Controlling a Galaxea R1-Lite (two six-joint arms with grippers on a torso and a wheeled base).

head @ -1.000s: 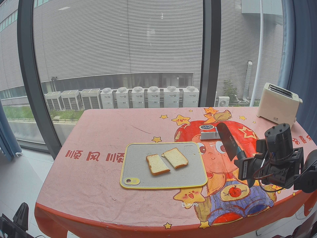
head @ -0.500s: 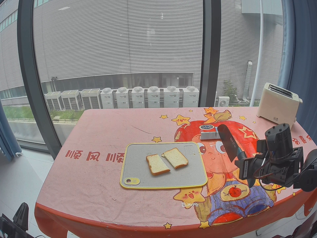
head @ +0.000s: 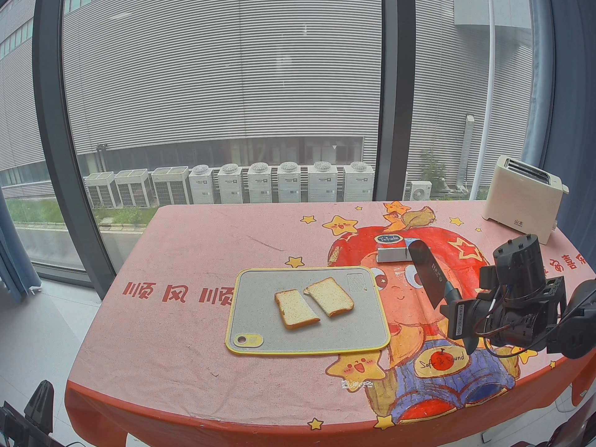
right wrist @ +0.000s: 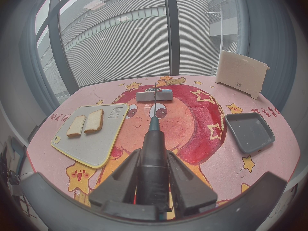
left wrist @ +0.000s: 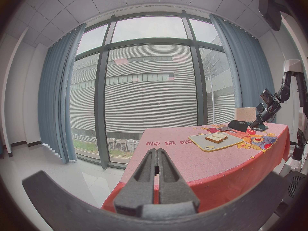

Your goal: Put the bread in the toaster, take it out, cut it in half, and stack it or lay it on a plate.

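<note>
Two bread halves (head: 296, 308) (head: 329, 296) lie side by side on the grey cutting board (head: 261, 318) at mid-table. My right gripper (head: 462, 318) hovers over the table's right side, shut on the handle of a black knife (head: 428, 270) whose blade points up and away towards the grey knife block (head: 394, 253). In the right wrist view the gripper (right wrist: 153, 154) holds the knife (right wrist: 154, 135) edge-on, aimed at the block (right wrist: 154, 96), with the bread (right wrist: 94, 121) off to one side. My left gripper (left wrist: 156, 151) is shut with nothing in it, low and beyond the table's left end.
A cream toaster (head: 523, 197) stands at the far right corner of the table. A dark grey square plate (right wrist: 250, 132) sits near the right edge, in front of the toaster (right wrist: 240, 72). A yellow rim runs round the board (right wrist: 93, 141). Windows lie behind the table.
My right arm has sunk a little and drifted slightly left with the knife in it. The bread, the board and the left gripper have not moved.
</note>
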